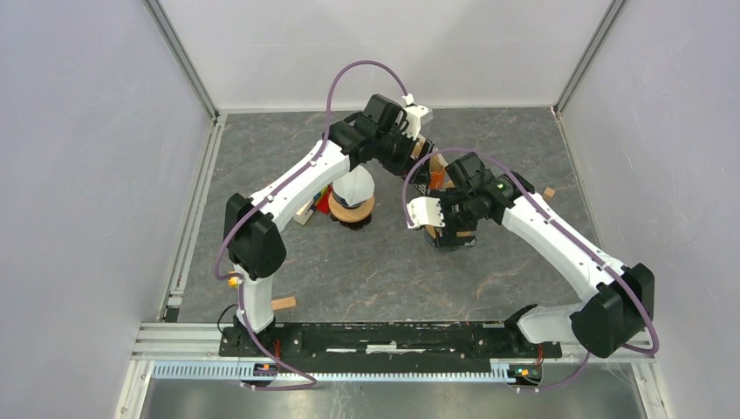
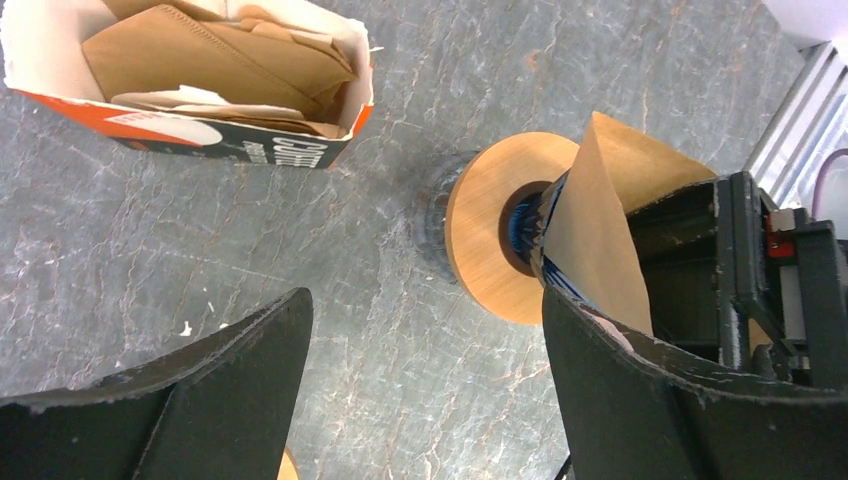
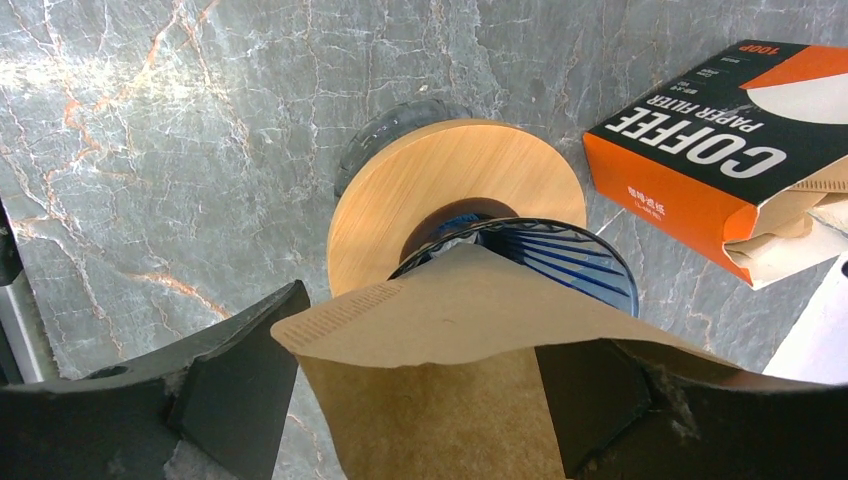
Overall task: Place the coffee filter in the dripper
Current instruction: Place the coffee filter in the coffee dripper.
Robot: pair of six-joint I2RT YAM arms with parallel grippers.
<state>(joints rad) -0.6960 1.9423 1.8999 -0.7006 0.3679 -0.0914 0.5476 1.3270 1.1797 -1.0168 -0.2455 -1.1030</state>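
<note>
Brown paper coffee filter (image 3: 450, 330) leans in the blue ribbed glass dripper (image 3: 565, 255), between the right end effector's (image 3: 430, 390) parted fingers; left end effector (image 2: 425, 310) spread wide.

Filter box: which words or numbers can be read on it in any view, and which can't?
"COFFEE": large white letters on the black panel of the box, right wrist view.
"PAPER FILTER": white, beside it on the same panel.
"100P": small, near the orange corner.
The fine print on the black panel and the orange side is too small to read.
Left wrist view: the white lettering on the box's side is blurred and cut off, so unreadable.
Top view: nothing legible.
</note>
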